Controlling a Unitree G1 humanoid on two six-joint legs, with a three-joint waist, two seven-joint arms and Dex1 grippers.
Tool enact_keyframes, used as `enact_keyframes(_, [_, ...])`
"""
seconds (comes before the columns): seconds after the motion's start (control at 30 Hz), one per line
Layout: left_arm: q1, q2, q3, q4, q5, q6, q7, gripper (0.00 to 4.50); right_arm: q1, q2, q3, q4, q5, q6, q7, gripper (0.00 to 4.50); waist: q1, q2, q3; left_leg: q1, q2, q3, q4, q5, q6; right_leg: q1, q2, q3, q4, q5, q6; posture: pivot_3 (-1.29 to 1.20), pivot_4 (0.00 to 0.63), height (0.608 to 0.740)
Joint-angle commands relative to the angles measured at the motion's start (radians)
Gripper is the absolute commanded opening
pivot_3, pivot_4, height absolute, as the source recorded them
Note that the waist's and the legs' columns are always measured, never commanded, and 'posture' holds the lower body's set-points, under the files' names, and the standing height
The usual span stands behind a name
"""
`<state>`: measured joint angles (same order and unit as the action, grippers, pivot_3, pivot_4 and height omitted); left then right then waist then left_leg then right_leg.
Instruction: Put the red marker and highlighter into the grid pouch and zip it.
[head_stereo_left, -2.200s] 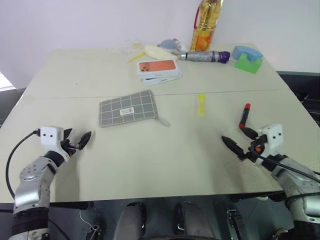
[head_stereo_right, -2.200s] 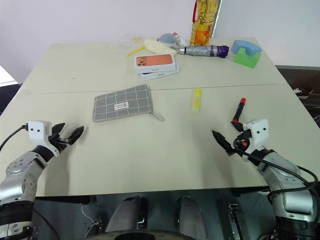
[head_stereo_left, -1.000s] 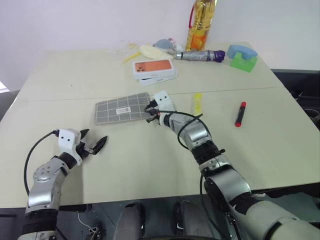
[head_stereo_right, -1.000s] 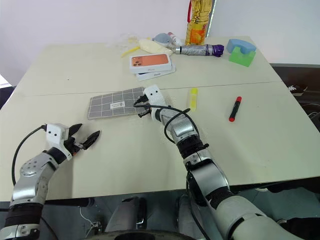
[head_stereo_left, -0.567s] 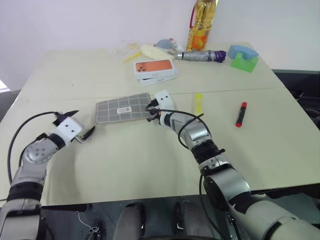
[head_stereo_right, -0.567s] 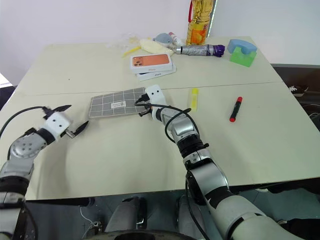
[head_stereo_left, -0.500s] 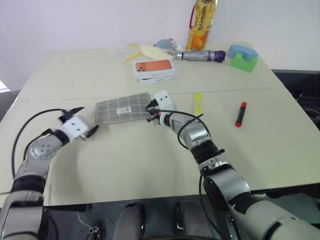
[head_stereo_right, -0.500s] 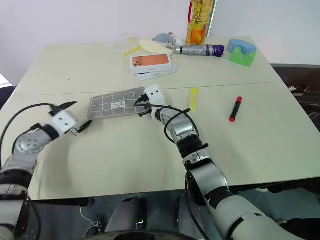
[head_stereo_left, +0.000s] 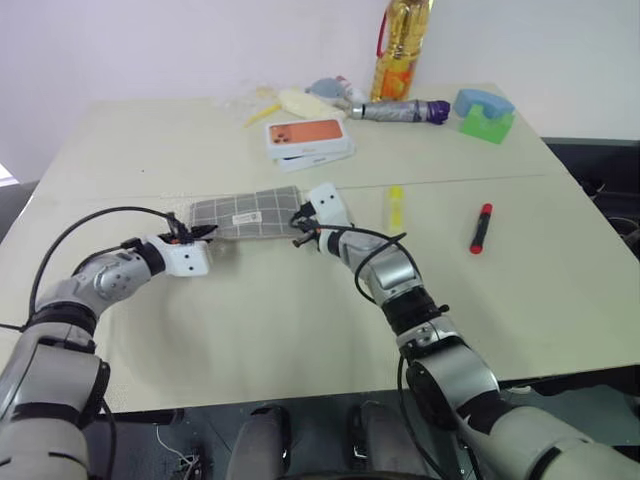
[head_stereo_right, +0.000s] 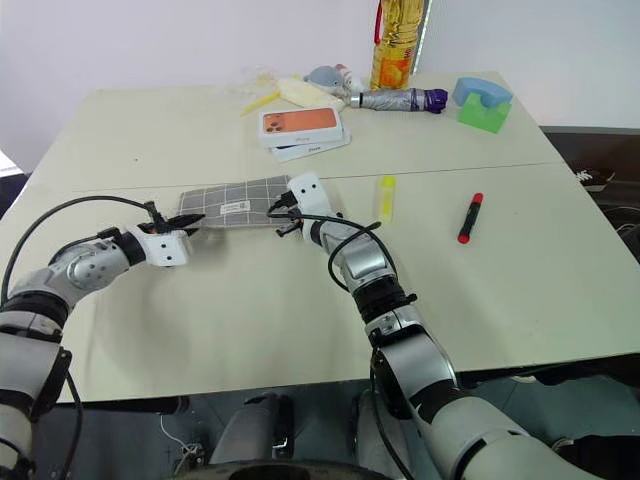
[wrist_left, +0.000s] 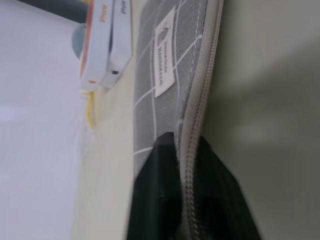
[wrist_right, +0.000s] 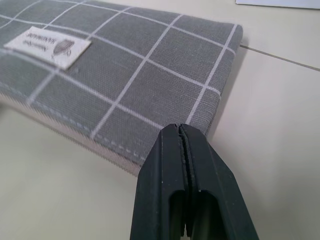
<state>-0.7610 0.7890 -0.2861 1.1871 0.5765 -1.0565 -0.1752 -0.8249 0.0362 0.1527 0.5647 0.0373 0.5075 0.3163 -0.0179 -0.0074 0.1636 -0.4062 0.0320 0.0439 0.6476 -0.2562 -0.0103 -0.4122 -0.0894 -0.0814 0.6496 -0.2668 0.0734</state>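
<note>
Pouch (head_stereo_left: 245, 213) lies on worktop (head_stereo_left: 300, 330), pinched at its zipper edge by left end effector (wrist_left: 186, 150); right end effector (wrist_right: 181, 136) is clamped shut at the opposite corner.

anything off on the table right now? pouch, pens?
Nothing spilled or damaged. The grid pouch is pinched at both ends: the left tool is shut on its zipper edge, the right tool shut at the opposite corner. The highlighter and red marker lie loose on the table, outside the pouch.
</note>
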Motion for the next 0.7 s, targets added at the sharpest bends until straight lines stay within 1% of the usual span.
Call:
enact_keyframes(0.03, [0.022, 0.001, 0.008, 0.035, -0.05, -0.019, -0.048, 0.06, 0.034, -0.006, 0.005, -0.019, -0.016, -0.002, -0.012, 0.0, -0.001, 0.0, 0.0, 0.0, 0.0, 0.0, 0.0, 0.0, 0.0, 0.0, 0.0, 0.0, 0.0, 0.0, 0.0, 0.0, 0.15, 0.74])
enact_keyframes(0.23, [0.093, -0.027, 0.067, -0.031, -0.241, -0.017, -0.258, 0.06, 0.069, -0.041, 0.012, -0.151, -0.024, -0.047, 0.005, 0.0, -0.002, 0.0, 0.0, -0.001, 0.0, 0.001, 0.0, 0.0, 0.0, -0.001, 0.0, 0.0, 0.0, 0.0, 0.0, 0.0, 0.15, 0.74])
enact_keyframes(0.3, [0.189, -0.033, 0.087, -0.177, -0.368, 0.029, -0.36, 0.06, 0.096, -0.082, 0.038, -0.237, -0.042, -0.047, 0.037, 0.0, -0.003, 0.001, 0.001, -0.002, 0.001, 0.002, 0.0, 0.0, 0.0, -0.002, -0.001, 0.001, 0.0, 0.0, 0.0, 0.0, 0.15, 0.74])
enact_keyframes(0.33, [0.24, -0.03, 0.094, -0.259, -0.41, 0.066, -0.394, 0.06, 0.107, -0.101, 0.05, -0.273, -0.051, -0.045, 0.049, 0.0, -0.004, 0.001, 0.001, -0.002, 0.001, 0.003, -0.001, 0.0, 0.0, -0.003, -0.001, 0.001, 0.0, 0.0, 0.0, 0.0, 0.15, 0.74])
enact_keyframes(0.43, [0.404, -0.014, 0.116, -0.529, -0.49, 0.213, -0.441, 0.06, 0.135, -0.148, 0.074, -0.351, -0.07, -0.04, 0.073, 0.0, -0.006, 0.002, 0.001, -0.003, 0.0, 0.004, -0.001, 0.0, 0.0, -0.006, -0.004, 0.001, 0.001, 0.0, 0.0, 0.0, 0.15, 0.74])
enact_keyframes(0.53, [0.562, -0.003, 0.146, -0.787, -0.49, 0.395, -0.435, 0.06, 0.153, -0.187, 0.09, -0.423, -0.078, -0.026, 0.105, 0.0, -0.01, 0.002, 0.001, -0.002, 0.0, 0.005, -0.001, 0.0, 0.001, -0.007, -0.006, 0.001, 0.001, 0.0, 0.0, 0.0, 0.15, 0.74])
enact_keyframes(0.63, [0.66, -0.014, 0.169, -0.977, -0.475, 0.54, -0.423, 0.06, 0.159, -0.228, 0.098, -0.448, -0.129, -0.02, 0.076, 0.0, -0.009, 0.002, 0.001, -0.002, 0.0, 0.005, -0.001, 0.0, 0.001, -0.007, -0.006, 0.001, 0.002, 0.0, 0.0, 0.0, 0.15, 0.74])
enact_keyframes(0.7, [0.703, -0.026, 0.176, -1.077, -0.453, 0.626, -0.413, 0.06, 0.174, -0.23, 0.087, -0.492, -0.1, -0.007, 0.1, 0.0, -0.003, 0.002, 0.001, -0.002, 0.0, 0.005, -0.001, 0.0, 0.001, -0.007, -0.006, 0.001, 0.001, 0.0, 0.0, 0.0, 0.15, 0.74])
